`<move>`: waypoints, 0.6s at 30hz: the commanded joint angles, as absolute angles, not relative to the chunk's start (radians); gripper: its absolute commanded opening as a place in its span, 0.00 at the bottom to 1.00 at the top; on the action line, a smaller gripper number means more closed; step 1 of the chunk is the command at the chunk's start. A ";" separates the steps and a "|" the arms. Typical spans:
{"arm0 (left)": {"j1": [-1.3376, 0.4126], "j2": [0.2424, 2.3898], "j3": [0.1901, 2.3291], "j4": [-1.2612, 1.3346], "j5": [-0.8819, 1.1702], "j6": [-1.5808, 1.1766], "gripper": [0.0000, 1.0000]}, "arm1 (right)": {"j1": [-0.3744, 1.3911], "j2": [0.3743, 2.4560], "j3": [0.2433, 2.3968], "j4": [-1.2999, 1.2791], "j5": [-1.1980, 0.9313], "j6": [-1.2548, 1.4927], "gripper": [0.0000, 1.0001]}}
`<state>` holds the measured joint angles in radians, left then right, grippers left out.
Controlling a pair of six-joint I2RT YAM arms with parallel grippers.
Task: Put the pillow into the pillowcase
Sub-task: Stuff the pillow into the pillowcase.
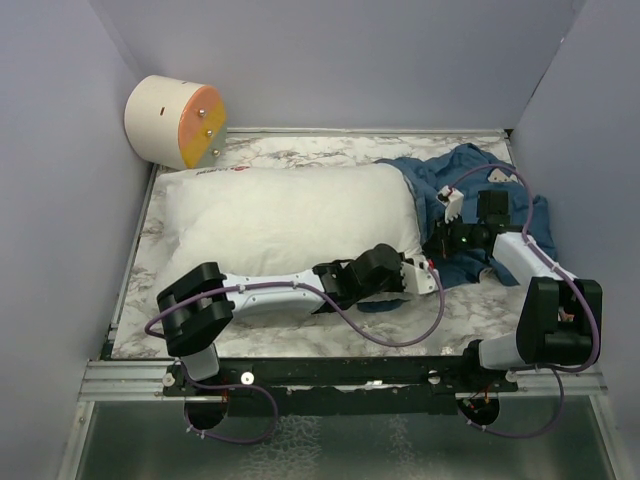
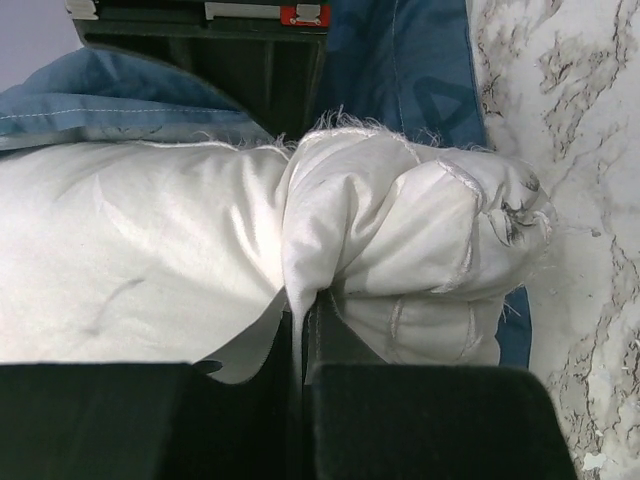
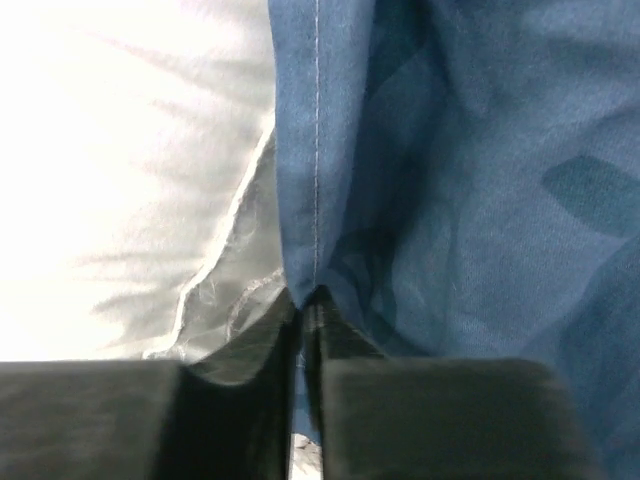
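Pillow (image 2: 150, 250) corner pinched in left end effector (image 2: 303, 310); right end effector (image 3: 305, 305) clamps pillowcase (image 3: 450, 150) hem

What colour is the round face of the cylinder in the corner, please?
Orange, on a cream cylinder; it shows only in the top external view.

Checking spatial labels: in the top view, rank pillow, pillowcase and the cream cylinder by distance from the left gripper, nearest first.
1. pillow: the left gripper is shut on its right end corner.
2. pillowcase: bunched just right of the gripper, at the table's right side.
3. cream cylinder: far back-left corner.
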<state>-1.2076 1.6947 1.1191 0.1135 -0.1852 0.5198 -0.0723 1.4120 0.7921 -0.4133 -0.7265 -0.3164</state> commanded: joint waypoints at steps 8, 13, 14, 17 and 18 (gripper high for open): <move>-1.097 1.721 1.161 0.034 -0.178 0.396 0.00 | -0.081 1.236 0.796 -0.393 -0.774 -0.389 0.01; -1.016 1.744 1.210 0.014 -0.163 0.274 0.00 | -0.089 1.195 0.794 -0.414 -0.882 -0.427 0.01; -1.000 1.745 1.217 0.012 -0.155 0.242 0.00 | -0.089 1.195 0.798 -0.428 -0.914 -0.443 0.01; -0.950 1.745 1.239 0.012 -0.113 0.147 0.00 | -0.089 1.196 0.801 -0.465 -1.044 -0.490 0.01; -0.935 1.744 1.242 0.017 -0.104 0.113 0.00 | -0.089 1.200 0.804 -0.482 -1.085 -0.509 0.01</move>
